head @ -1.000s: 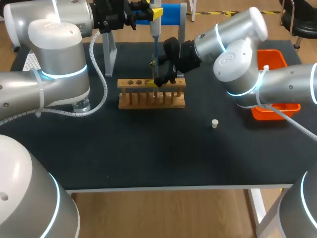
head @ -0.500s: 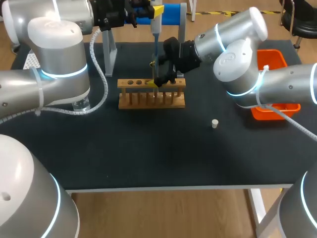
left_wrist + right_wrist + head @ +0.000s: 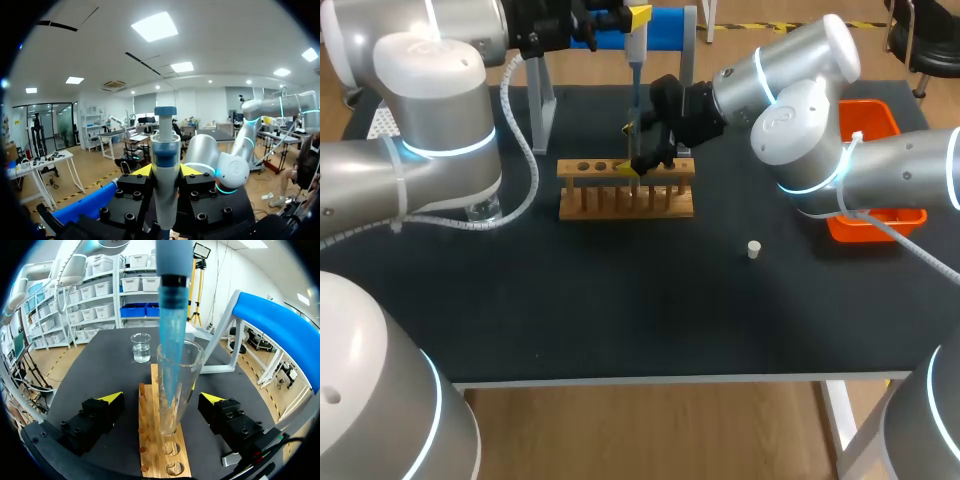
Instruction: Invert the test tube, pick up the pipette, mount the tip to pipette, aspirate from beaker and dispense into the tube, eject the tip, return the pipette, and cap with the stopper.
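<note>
Left gripper [image 3: 165,172], upper middle of the head view, clamps the pipette [image 3: 634,60] upright; its blue tip [image 3: 171,365] hangs straight down inside the test tube [image 3: 189,385] in the rack [image 3: 620,200]. Right gripper [image 3: 161,399] flanks the tube, open, not touching.

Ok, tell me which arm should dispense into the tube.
Left. The left gripper is shut on the pipette, whose blue tip sits inside the test tube. The right gripper stands open around that tube.

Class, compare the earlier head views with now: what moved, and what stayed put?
The left gripper, shut on the pipette, has risen slightly, lifting the pipette with it. The right gripper, wooden rack, test tube and stopper stayed put.
</note>
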Available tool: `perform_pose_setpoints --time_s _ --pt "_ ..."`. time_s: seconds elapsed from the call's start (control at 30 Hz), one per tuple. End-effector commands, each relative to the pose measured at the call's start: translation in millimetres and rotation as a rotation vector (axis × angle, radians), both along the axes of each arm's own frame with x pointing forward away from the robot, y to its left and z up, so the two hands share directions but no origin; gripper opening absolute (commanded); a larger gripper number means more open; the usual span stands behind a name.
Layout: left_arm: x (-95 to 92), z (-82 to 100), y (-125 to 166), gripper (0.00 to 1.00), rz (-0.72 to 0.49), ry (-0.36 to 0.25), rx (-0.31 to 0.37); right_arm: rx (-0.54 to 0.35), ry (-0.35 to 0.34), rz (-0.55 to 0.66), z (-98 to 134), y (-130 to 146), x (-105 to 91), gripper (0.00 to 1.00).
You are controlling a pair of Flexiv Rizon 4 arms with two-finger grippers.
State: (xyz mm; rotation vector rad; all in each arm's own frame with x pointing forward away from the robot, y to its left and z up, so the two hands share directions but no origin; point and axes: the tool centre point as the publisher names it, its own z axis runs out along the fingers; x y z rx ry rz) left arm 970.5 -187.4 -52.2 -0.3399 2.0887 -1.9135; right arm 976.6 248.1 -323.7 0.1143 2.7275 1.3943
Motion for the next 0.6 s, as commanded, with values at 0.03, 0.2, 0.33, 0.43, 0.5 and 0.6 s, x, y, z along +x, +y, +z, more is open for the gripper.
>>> perform_pose_setpoints --time_s 0.03,0.2,0.33,0.43,0.5,0.6 --pt "-3.1 1.9 1.1 0.00 0.006 -0.002 -0.004 -0.003 0.001 0.001 0.3 0.1 0.7 1.00" --pt "-3.9 4.8 1.1 0.00 0.007 0.001 -0.002 -0.003 0.001 0.001 0.3 0.1 0.7 1.00" --pt "-4.4 6.1 1.2 0.00 0.009 0.017 -0.005 -0.003 0.001 0.001 0.3 0.1 0.7 1.00" --pt "-5.2 8.2 0.9 0.00 0.010 0.019 -0.001 -0.003 0.001 0.001 0.3 0.1 0.7 1.00" --pt "-5.9 9.8 0.9 0.00 0.011 0.018 -0.001 -0.003 0.001 0.001 0.3 0.1 0.7 1.00" --pt "-6.9 11.4 0.9 0.00 0.014 0.014 0.000 -0.003 0.001 0.001 0.3 0.1 0.7 1.00"
